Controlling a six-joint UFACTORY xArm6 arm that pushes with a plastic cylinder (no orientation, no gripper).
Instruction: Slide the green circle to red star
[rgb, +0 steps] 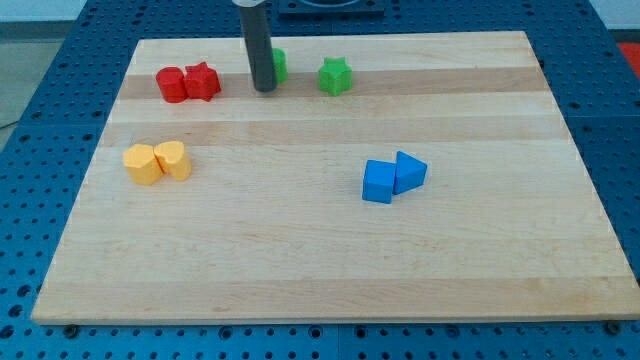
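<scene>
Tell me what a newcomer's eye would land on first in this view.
First the dark rod coming down at the view's top, my tip just left of the green circle, which it partly hides. Left of it, the red star sits against a red cylinder-like block, and a green star stands alone to the right. On the wooden board, two yellow blocks pair up at left, two blue blocks right of centre.

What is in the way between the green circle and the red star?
Only my gripper. My tip sits right at the round green block, covering its left part. The wooden board between there and the red star-shaped block, farther toward the view's left, is bare.
</scene>
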